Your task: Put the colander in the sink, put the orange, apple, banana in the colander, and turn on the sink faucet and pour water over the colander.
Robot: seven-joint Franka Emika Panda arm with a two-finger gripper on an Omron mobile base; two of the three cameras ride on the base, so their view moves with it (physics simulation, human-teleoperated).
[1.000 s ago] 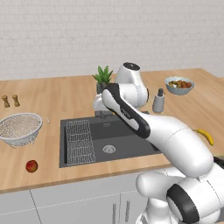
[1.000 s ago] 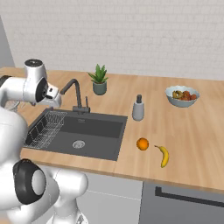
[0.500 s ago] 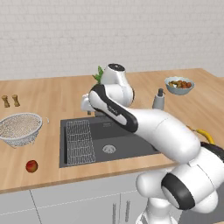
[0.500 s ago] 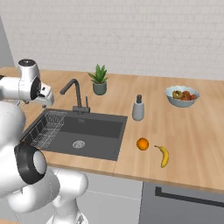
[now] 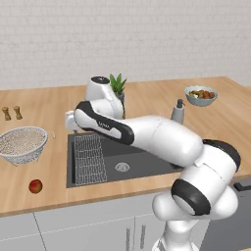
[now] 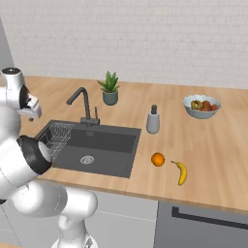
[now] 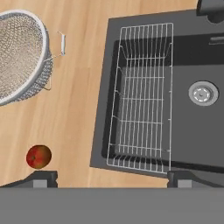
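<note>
Colander waits on the worktop, open hand overhead

The colander [image 5: 22, 143] sits on the worktop left of the sink [image 5: 142, 162], apple [image 7: 39, 156] near the front edge. The gripper [image 7: 111, 177] hangs above the sink's left rim, jaws spread wide and empty. To grasp well, I'd move over the colander's metal rim and close on it there, not on the mesh. The hand view shows the wire rack [image 7: 142, 96] in the basin; the right base view alone shows the orange [image 6: 157, 159], banana [image 6: 181, 172] and faucet [image 6: 83, 102].

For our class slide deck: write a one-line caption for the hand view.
Open gripper above the sink's wire rack; colander and apple on the counter.
</note>
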